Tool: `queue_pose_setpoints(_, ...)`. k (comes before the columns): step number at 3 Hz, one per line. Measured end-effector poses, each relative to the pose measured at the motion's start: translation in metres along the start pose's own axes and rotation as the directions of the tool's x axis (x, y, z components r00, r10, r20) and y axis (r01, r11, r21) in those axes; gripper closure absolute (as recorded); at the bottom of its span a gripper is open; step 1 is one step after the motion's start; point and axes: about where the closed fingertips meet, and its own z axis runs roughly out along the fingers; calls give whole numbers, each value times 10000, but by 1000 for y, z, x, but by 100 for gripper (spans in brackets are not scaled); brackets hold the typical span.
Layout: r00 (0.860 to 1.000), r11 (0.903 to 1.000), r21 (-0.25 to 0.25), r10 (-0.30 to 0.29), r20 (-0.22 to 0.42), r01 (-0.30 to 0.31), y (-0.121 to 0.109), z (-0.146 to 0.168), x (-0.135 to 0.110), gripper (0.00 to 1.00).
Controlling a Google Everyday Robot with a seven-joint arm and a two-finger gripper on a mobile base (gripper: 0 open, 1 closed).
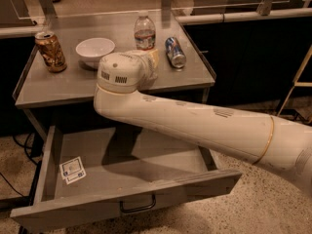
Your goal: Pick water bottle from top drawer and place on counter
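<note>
One bottle (145, 31) stands upright on the counter (63, 84), just beyond the gripper (152, 60), which sits largely hidden behind the arm's joint (121, 72); whether it grips anything cannot be told.

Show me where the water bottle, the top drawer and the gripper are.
water bottle (145, 33), camera view, on its label band.
top drawer (92, 155), camera view, on its bare floor.
gripper (151, 58), camera view, on its pale body, over the counter (58, 87) near the water bottle.

Water bottle (145, 31) upright on counter (58, 84); gripper (152, 58) near it, mostly behind arm (195, 126); top drawer (161, 157) open.
</note>
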Motion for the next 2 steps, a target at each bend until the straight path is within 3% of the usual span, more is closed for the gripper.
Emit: queue_pose_setpoints(2,10000,10000,0,0,0,0,0,0,0,36)
